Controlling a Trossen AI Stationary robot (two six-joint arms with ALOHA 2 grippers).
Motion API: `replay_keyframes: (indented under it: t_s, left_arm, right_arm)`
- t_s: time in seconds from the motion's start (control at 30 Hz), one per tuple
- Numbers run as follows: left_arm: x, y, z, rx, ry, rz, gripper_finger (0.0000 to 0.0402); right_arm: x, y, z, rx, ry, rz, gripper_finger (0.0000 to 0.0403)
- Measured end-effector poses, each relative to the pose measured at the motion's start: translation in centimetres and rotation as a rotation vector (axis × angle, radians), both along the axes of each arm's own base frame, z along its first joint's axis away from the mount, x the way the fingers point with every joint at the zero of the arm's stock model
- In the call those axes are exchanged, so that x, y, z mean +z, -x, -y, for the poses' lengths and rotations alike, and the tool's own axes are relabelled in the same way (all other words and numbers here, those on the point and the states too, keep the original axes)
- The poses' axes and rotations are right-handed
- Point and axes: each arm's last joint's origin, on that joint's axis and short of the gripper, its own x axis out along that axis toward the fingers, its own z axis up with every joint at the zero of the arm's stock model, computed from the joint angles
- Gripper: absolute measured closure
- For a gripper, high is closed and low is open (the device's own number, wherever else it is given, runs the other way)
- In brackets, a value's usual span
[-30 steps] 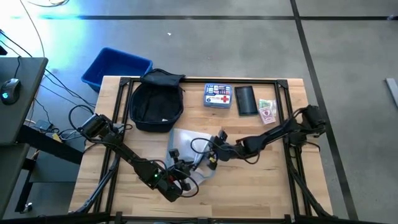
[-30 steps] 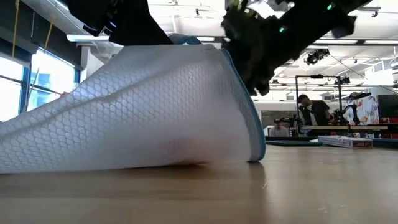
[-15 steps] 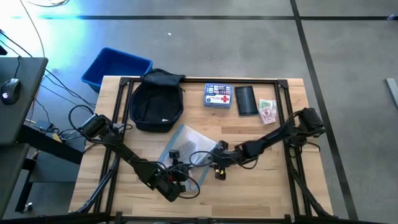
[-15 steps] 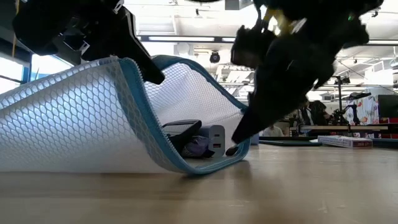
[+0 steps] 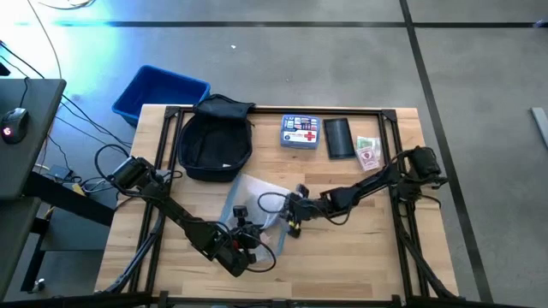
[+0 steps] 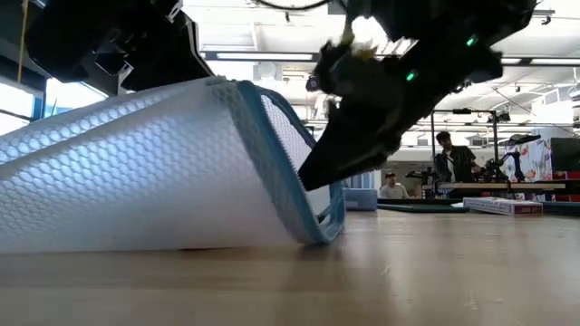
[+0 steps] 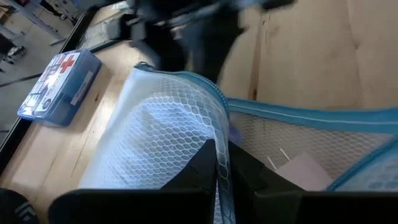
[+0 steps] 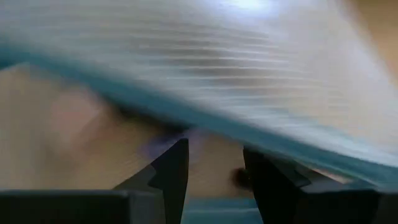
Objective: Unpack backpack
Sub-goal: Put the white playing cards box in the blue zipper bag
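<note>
The dark backpack (image 5: 214, 144) lies flat at the table's far left, and no gripper touches it. Nearer the front lies a white mesh pouch (image 5: 257, 195) with blue zipper trim (image 6: 272, 118). My left gripper (image 5: 244, 239) is shut on the pouch's mouth edge and holds it raised. My right gripper (image 5: 289, 214) comes from the table's right, and its open fingers (image 8: 174, 168) reach into the mouth (image 6: 313, 177). A pale card (image 7: 305, 171) and something purple (image 8: 161, 143) lie inside. My left gripper pinches the upper lip of the pouch's mouth at its blue zipper trim (image 7: 219, 146) between its two fingers, coming from the table's left and slanting down. That lip is lifted, while the rest of the pouch (image 6: 109, 208) rests on the table. My right gripper has its fingers inside the mouth; I cannot tell whether they touch the pouch or its contents.
A blue bin (image 5: 158, 92) stands off the table's far left corner. Along the far edge lie a first-aid tin (image 5: 300, 133), a flat black pouch (image 5: 338, 137) and a small clear bag. People stand in the room behind (image 6: 449, 158).
My left gripper has turned its wrist, so the pouch's raised lip swung open and showed things inside, then narrowed again as seen from table height. My right gripper has sunk and moved toward the pouch, its fingers going into the mouth.
</note>
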Motion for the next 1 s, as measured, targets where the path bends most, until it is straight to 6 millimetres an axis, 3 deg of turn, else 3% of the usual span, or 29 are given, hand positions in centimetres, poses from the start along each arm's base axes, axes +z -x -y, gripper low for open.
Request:
replay_keyframes:
  t_s: [0.13, 0.27, 0.4, 0.53, 0.7, 1.0]
  left_arm:
    - [0.0, 0.0, 0.0, 0.000, -0.001, 0.000, 0.0402]
    - [0.0, 0.0, 0.0, 0.000, -0.001, -0.002, 0.0402]
    - [0.0, 0.0, 0.0, -0.004, 0.007, -0.006, 0.0402]
    - [0.0, 0.0, 0.0, -0.007, 0.012, -0.007, 0.0402]
    - [0.0, 0.0, 0.0, -0.008, 0.014, -0.008, 0.0402]
    - [0.0, 0.0, 0.0, -0.008, 0.013, -0.009, 0.0402]
  right_arm:
    - [2.6, 1.3, -1.9, 0.080, 0.023, 0.034, 0.0265]
    - [5.8, 4.5, -1.7, -0.089, 0.140, -0.012, 0.0265]
    - [8.4, 8.7, 1.2, -0.396, 0.212, -0.134, 0.0265]
    - [9.4, 12.9, 6.0, -0.739, 0.205, -0.367, 0.0265]
    - [8.2, 16.3, 11.2, -1.050, 0.149, -0.620, 0.0266]
    - [1.7, 18.3, 17.1, -1.179, 0.038, -0.730, 0.0307]
